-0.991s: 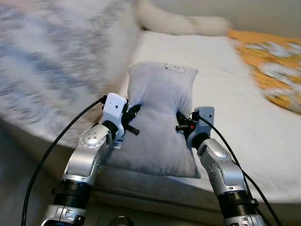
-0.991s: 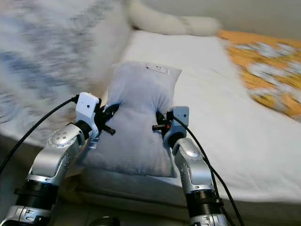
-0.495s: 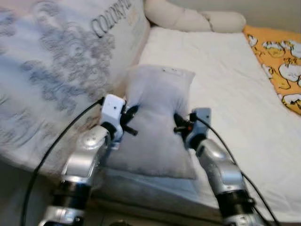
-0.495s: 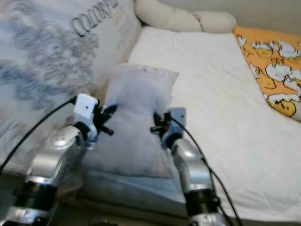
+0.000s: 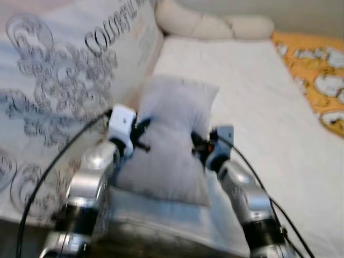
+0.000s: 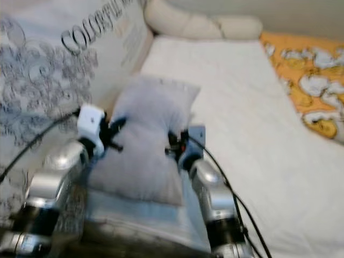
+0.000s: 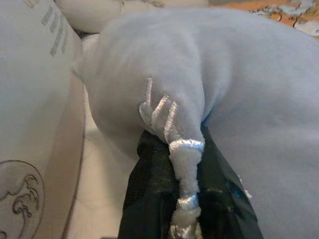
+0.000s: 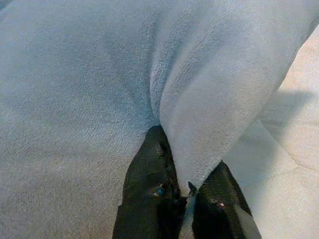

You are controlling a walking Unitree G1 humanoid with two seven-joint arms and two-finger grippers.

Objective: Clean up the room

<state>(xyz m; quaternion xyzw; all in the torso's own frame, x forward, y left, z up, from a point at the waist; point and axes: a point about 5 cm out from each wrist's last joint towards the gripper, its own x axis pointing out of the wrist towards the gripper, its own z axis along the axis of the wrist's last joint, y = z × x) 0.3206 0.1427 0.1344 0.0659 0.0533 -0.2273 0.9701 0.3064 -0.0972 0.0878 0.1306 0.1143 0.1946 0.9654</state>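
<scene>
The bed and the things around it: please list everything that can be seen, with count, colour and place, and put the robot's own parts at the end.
Small pillow: one, pale grey, held between both claws over the near edge of the bed.
Mattress: one, white, under and beyond the pillow.
Large cushion: one, cream with grey swirls and lettering, on the robot's left.
Bolster: one, cream, at the far end of the mattress.
Blanket: one, orange with white figures, on the far right.
Left claw: one, black, shut on the pillow's left side.
Right claw: one, black, shut on the pillow's right side.
</scene>
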